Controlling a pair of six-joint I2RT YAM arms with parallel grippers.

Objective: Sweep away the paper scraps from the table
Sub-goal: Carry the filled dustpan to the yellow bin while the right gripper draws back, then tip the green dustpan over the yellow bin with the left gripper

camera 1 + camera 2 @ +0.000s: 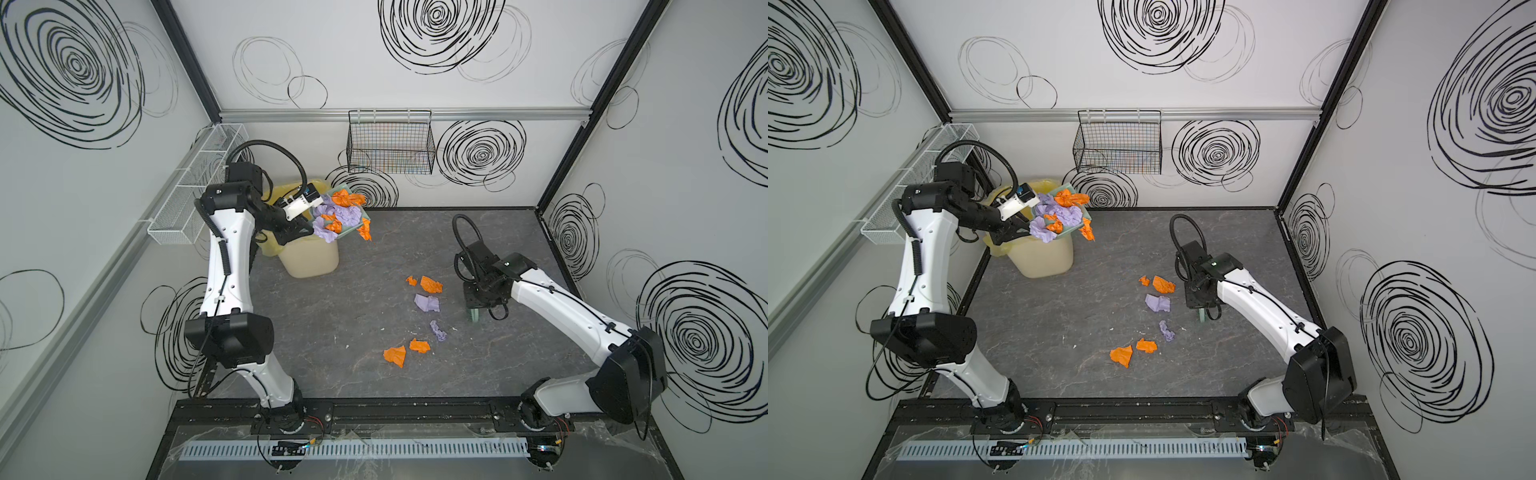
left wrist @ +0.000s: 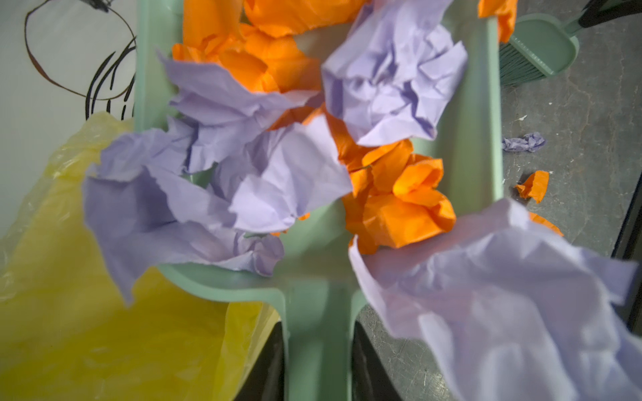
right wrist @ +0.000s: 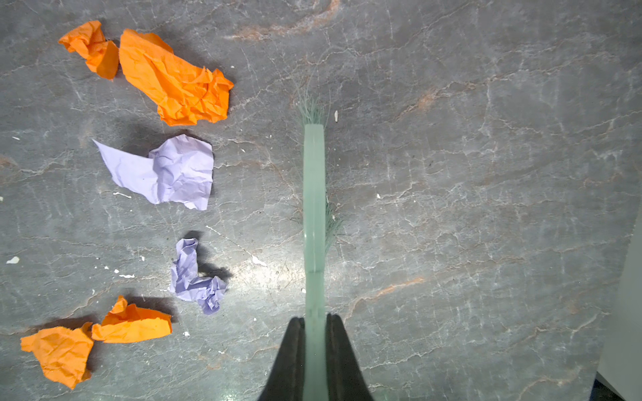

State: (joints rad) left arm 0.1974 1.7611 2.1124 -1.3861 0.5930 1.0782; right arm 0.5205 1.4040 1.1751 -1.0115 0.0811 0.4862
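Left pincer (image 2: pixel 318 350): clamped on the handle of the dustpan (image 2: pixel 469 121), a black finger on each side of it. The dustpan is held off the table (image 1: pixel 374 374), above the bin (image 1: pixel 309 262) and partly over its mouth, with the open front reaching past the bin's rim toward the right arm. It carries a heap of orange and lavender scraps (image 1: pixel 336 214). One orange piece (image 1: pixel 365 230) hangs over a side wall near the front, outside the bin. Lavender pieces overhang the handle-side wall, one of them above the bin's yellow liner (image 2: pixel 104 330). Right pincer (image 3: pixel 314 333): closed tight on the handle of the brush (image 3: pixel 313 191), which stands with its bristles on the table. Six loose scraps lie on the table well apart from the bin, in a rough line: two orange, two lavender, two orange. The brush stands just beside that line, on the side away from the bin, touching none of them. Small white crumbs are scattered among the loose pieces.
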